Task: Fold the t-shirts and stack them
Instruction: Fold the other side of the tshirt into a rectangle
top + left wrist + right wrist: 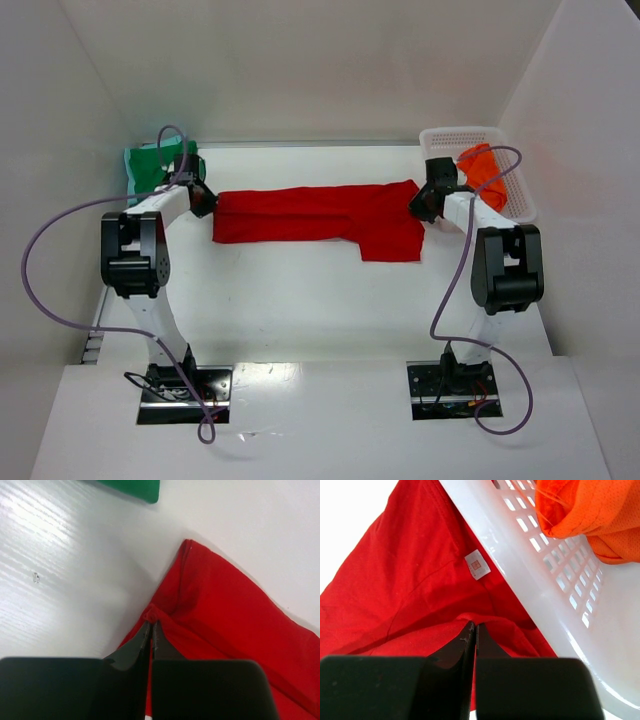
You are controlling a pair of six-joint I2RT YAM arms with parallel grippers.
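The red shirt [318,215] lies stretched in a long band across the desk [300,310]. The left fingers [148,634] are closed tight on its left end, and the right fingers [470,634] are closed tight on its right end, just beside the basket [455,138]. The green shirt [150,168] sits at the far left corner, and the orange shirt [482,168] lies in the basket.

Bright, even light falls from overhead; the white table [300,300] carries only soft, short shadows. The red t-shirt [300,215] looks saturated. Left wrist view: streaked glare on the table's left (right wrist view burns out white at far left). The left gripper [151,624] and right gripper [472,625] blur darkly near the lens.
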